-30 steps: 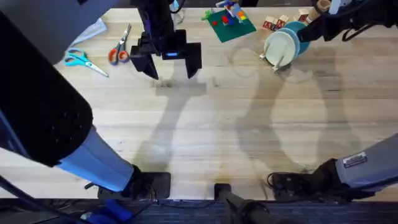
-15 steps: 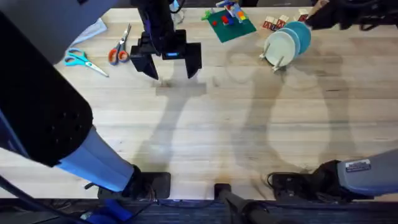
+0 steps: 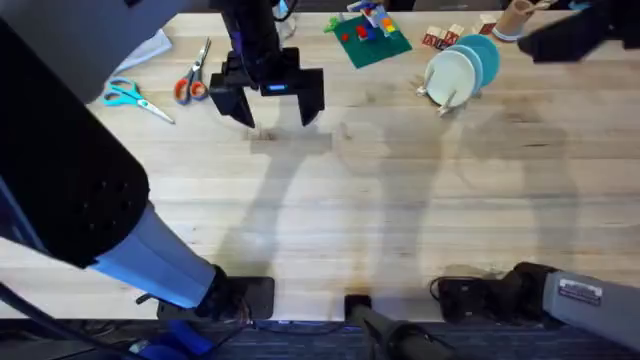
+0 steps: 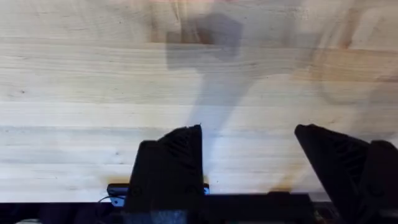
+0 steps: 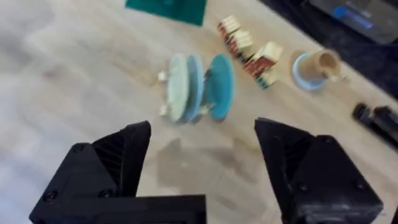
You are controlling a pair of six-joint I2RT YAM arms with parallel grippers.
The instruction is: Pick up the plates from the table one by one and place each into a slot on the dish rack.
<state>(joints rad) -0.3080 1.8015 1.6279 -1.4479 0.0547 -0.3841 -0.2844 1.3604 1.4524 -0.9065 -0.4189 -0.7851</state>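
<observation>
Three discs stand on edge in the dish rack (image 3: 447,98) at the far right of the surface (image 3: 400,220): a cream plate (image 5: 177,87) at the front, the pale light-blue plate (image 5: 194,86) tight behind it, and the teal plate (image 3: 482,58) at the back. No plate lies flat on the wood, so the job looks finished — or all but.

Judging by their look, the plates are thin, stiff and light, probably smooth enough to slip. A pinch across the top rim, faces between the fingers, seems the safest hold; the rack is small and could tip or slide if a plate is dragged sideways against its pegs.

Clear of the rack, the right end effector (image 5: 202,165) is moving away released, fingers wide apart and holding nothing. Over bare wood near the scissors (image 3: 193,82), well apart from the rack, the left end effector (image 3: 270,100) is likewise spread — empty.
</observation>
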